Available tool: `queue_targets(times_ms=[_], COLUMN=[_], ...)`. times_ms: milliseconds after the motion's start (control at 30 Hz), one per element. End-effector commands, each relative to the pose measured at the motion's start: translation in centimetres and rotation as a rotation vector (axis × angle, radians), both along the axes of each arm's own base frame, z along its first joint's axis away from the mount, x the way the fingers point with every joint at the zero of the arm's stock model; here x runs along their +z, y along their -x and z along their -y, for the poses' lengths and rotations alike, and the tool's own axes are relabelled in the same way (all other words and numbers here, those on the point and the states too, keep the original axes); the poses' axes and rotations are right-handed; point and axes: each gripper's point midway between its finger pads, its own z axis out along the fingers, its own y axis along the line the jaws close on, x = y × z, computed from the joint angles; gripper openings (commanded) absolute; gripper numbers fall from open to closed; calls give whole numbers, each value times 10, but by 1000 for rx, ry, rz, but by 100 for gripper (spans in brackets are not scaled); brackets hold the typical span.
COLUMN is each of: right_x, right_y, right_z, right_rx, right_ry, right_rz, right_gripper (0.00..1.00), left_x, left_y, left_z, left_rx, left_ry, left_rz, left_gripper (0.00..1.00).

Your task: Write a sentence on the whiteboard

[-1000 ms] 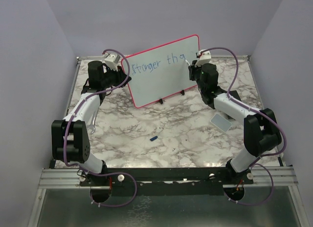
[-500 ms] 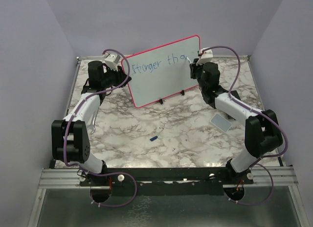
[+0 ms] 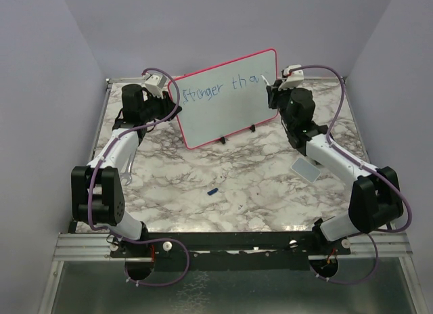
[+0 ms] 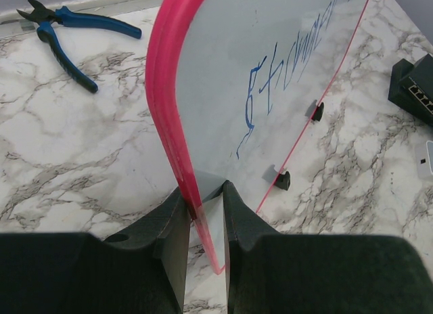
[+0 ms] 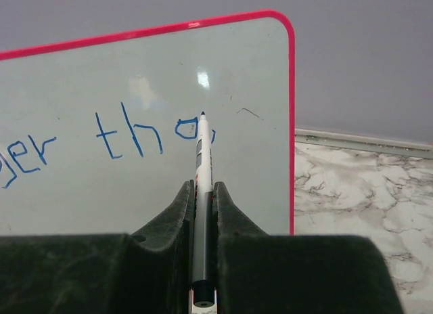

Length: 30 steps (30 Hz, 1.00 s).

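The whiteboard [image 3: 223, 101] with its pink-red frame stands tilted on two black feet at the back of the table. Blue lettering [image 3: 223, 87] on it reads "Stronger tha". My left gripper [image 3: 169, 97] is shut on the board's left edge [image 4: 177, 138]. My right gripper [image 3: 273, 91] is shut on a white marker [image 5: 202, 158], tip pointing at the board just right of the "a" [image 5: 186, 129]; whether the tip touches is unclear. The board takes up about the left two-thirds of the right wrist view [image 5: 135, 91].
A small grey pad [image 3: 306, 170] lies on the marble table [image 3: 223, 185] at the right. A blue marker cap [image 3: 212, 191] lies near the middle. Blue-handled pliers [image 4: 64, 30] lie behind the board's left side. Purple walls enclose three sides.
My right gripper has moved to the right and slightly up along the board with the marker, and the right arm has swung outward. The left arm has not moved.
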Motion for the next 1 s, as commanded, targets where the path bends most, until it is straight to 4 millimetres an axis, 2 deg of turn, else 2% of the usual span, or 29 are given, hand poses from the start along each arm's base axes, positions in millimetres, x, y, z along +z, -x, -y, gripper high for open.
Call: queue_targets(times_ms=[0, 233, 400, 600, 967], right_x=[-4, -10, -14, -21, -13], right_y=[-2, -7, -7, -16, -26], right_z=[2, 12, 0, -6, -2], right_rx=[27, 66, 138, 156, 118], right_ry=[-3, -8, -6, 6, -5], right_rz=[-28, -43, -41, -57, -23], right_gripper=[1, 1, 1, 1, 1], left_x=[-10, -10, -12, -13, -14], left_y=[7, 7, 7, 7, 7], left_z=[2, 1, 1, 1, 1], left_rx=[-8, -4, -4, -5, -8], left_ry=[-39, -44, -45, -47, -51], left_rz=[-24, -23, -27, -27, -29], left_gripper=[6, 6, 6, 6, 6])
